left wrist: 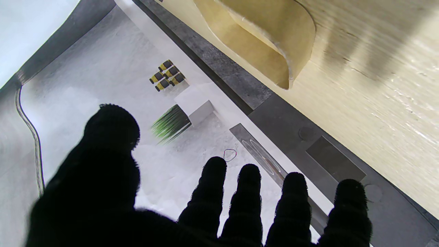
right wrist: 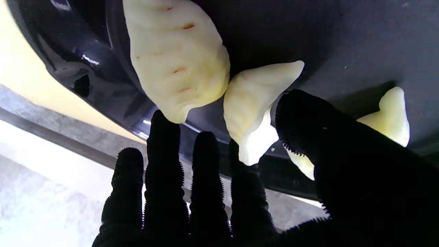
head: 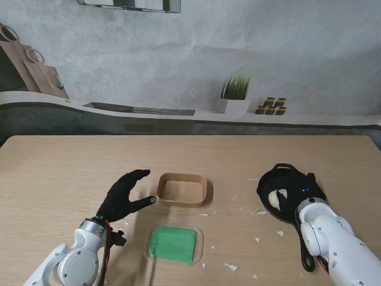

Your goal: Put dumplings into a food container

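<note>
Pleated pale dumplings (right wrist: 178, 58) in glossy black bowl (head: 269, 182), kraft container (head: 182, 189), both robot hands spread, empty.

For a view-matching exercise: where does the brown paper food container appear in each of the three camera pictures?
Stand view: brown paper food container at table centre, just right of the left hand.
Left wrist view: container beyond the fingers.
Right wrist view: not in it.
Shared landmark: the potted grass plant on the back ledge.

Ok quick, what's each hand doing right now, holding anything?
Left hand: open, fingers spread, holding nothing.
Right hand: open over the dumplings, nothing gripped yet.
</note>
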### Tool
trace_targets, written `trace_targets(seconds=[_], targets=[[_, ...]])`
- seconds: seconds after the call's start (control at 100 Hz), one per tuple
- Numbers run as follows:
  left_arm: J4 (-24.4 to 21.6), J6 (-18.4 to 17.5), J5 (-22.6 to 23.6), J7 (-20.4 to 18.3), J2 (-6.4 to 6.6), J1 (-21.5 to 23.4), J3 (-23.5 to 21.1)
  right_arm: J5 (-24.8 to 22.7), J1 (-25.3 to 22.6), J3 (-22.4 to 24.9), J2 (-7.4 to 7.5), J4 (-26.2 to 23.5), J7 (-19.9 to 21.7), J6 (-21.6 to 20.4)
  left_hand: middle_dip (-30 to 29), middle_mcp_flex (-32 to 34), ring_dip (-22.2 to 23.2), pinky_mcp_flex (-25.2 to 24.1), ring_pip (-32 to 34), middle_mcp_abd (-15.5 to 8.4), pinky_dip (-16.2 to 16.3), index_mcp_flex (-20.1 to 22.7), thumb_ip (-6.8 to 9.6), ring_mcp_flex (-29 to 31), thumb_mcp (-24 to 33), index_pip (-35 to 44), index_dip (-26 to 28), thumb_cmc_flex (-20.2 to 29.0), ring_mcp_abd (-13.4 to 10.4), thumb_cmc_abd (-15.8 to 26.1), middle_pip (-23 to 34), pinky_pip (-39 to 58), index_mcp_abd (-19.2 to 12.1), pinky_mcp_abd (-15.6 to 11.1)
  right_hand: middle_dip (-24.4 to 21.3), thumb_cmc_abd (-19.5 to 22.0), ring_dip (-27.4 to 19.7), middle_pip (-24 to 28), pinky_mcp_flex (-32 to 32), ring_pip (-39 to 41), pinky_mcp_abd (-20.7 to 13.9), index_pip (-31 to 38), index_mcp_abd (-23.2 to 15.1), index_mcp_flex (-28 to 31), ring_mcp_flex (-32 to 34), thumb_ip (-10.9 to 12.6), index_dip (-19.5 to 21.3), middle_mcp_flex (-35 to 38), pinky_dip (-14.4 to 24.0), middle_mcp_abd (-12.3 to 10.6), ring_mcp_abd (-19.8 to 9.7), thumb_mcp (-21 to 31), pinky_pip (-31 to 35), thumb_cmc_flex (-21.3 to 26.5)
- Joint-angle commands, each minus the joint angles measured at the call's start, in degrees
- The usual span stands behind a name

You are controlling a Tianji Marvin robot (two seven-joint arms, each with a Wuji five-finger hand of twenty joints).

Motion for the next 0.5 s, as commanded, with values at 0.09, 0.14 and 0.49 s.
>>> trace_targets(seconds=[0.09,0.14,0.49], targets=[[-0.04,0.19,0.18,-0.62,-0.17,0.01,-0.02,0.85,0.46,-0.98,-0.29,1.09,1.17,0.31,0.29,0.32,1.13,-0.8,0.1,0.64,1.24,1.39,1.66,0.44,0.16,-0.48,-0.08,0.8,-1.24,0.28,0.25,-2.1,0.47,-1.49,0.3,-2.12,-0.94,-0.35,-0.28,-0.96,2.16,0.8,-1.04,1.37,4.22,1.77,0.48,3.47,-1.18,0.38,-0.28,3.81,-1.22,2.3],[-0.01,0.19,0.2,-0.62,-0.17,-0.02,-0.03,0.94,0.67,-1.17,-0.24,1.31,1.67,0.3,0.37,0.49,1.23,-0.88,0.19,0.64,1.29,1.83,1.67,0.5,0.18,-0.34,-0.03,0.85,-1.18,0.31,0.34,-2.13,0.87,-1.52,0.34,-2.36,-1.02,-0.32,0.11,-0.98,2.42,0.92,-1.29,1.86,4.98,1.72,0.56,4.28,-1.28,0.31,-0.25,4.24,-1.3,2.59],[0.17,0.15,0.41,-0.25,-0.22,-0.11,-0.06,1.4,2.07,-2.43,-0.05,3.82,-0.56,-0.88,0.74,1.67,1.75,-1.1,0.6,0.75,1.53,3.78,1.63,0.84,0.08,-0.25,0.02,0.86,-1.23,0.52,0.62,-2.2,1.71,-1.55,1.28,-4.76,0.45,1.96,3.38,5.08,4.53,2.98,-7.01,10.01,11.65,0.23,5.03,14.61,-3.09,-2.73,-1.49,9.49,1.86,6.71]])
